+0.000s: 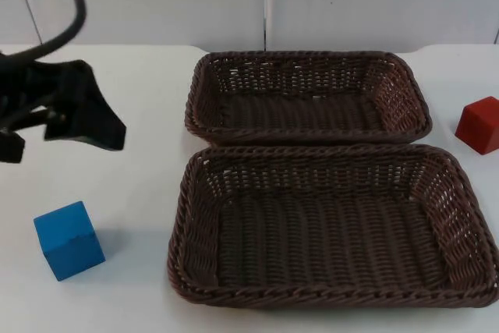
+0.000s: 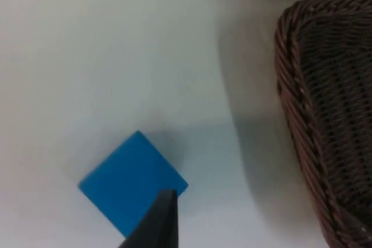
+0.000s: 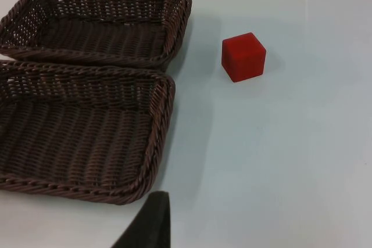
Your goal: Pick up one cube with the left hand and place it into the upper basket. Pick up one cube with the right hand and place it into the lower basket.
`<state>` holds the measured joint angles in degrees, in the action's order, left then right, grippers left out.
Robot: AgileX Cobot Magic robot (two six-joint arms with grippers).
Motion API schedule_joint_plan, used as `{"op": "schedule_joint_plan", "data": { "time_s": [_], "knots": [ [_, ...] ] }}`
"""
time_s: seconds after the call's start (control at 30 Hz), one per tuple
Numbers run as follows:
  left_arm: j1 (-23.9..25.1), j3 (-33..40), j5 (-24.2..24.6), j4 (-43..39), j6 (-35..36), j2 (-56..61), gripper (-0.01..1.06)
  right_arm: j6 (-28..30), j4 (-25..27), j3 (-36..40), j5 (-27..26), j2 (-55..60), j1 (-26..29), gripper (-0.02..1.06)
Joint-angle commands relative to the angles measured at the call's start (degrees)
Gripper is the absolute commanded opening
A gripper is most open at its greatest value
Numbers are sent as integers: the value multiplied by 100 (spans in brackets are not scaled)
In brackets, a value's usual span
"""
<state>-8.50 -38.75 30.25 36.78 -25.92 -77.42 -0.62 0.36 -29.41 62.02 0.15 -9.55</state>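
Beside the lower basket (image 1: pixel 327 228), my left gripper (image 1: pixel 66 118) hovers above the blue cube (image 1: pixel 69 240); it is open. Red cube (image 1: pixel 479 124) waits beside the upper basket (image 1: pixel 308 97). Both baskets empty, nothing placed.

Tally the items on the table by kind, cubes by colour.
Blue cube: 1
Red cube: 1
Brown wicker baskets: 2, upper basket and lower basket
Total: 4
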Motion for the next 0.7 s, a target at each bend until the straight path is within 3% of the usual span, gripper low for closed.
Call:
{"op": "schedule_joint_plan", "data": {
  "time_s": [0.0, 0.3, 0.43, 0.67],
  "knots": [
    [-89, -36, -366, -37, 285, -332, 105, 0, 7, -11, -30, -15, 33, 105],
    [-89, -36, -886, -212, 895, -786, 105, 0, 7, -11, -30, -15, 33, 105],
    [-89, -36, -1026, -989, 1967, -979, 105, 0, 7, -11, -30, -15, 33, 105],
    [-89, -36, -1286, -1247, 2624, -1221, 105, 0, 7, -11, -19, -15, 33, 105]
  ]
}}
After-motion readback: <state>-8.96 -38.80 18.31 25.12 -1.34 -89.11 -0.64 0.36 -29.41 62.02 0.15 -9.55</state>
